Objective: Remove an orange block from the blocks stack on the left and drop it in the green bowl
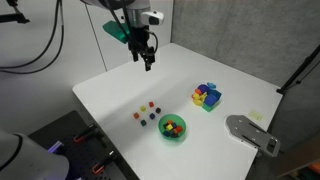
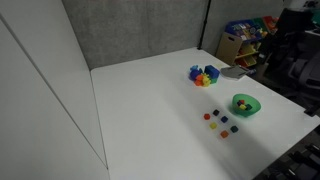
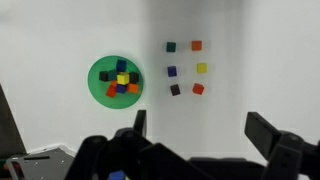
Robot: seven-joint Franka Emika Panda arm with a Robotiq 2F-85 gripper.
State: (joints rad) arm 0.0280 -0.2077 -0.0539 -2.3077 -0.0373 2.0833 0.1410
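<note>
The blocks stack (image 3: 185, 68) is a loose group of tiny cubes on the white table: one orange (image 3: 196, 45), one yellow, one red and three dark. It shows in both exterior views (image 1: 148, 111) (image 2: 218, 121). The green bowl (image 3: 95, 82) sits beside the group and holds several small coloured cubes; it also shows in both exterior views (image 1: 181, 135) (image 2: 254, 105). My gripper (image 3: 200, 130) is open and empty. It hangs high above the table, away from the cubes, near the far edge in an exterior view (image 1: 147, 62).
A chunkier blue, yellow and orange block cluster (image 1: 207, 96) (image 2: 204, 75) stands farther along the table. A flat grey metal plate (image 1: 250, 132) lies at the table's corner. Shelves with clutter (image 2: 245, 40) stand beyond the table.
</note>
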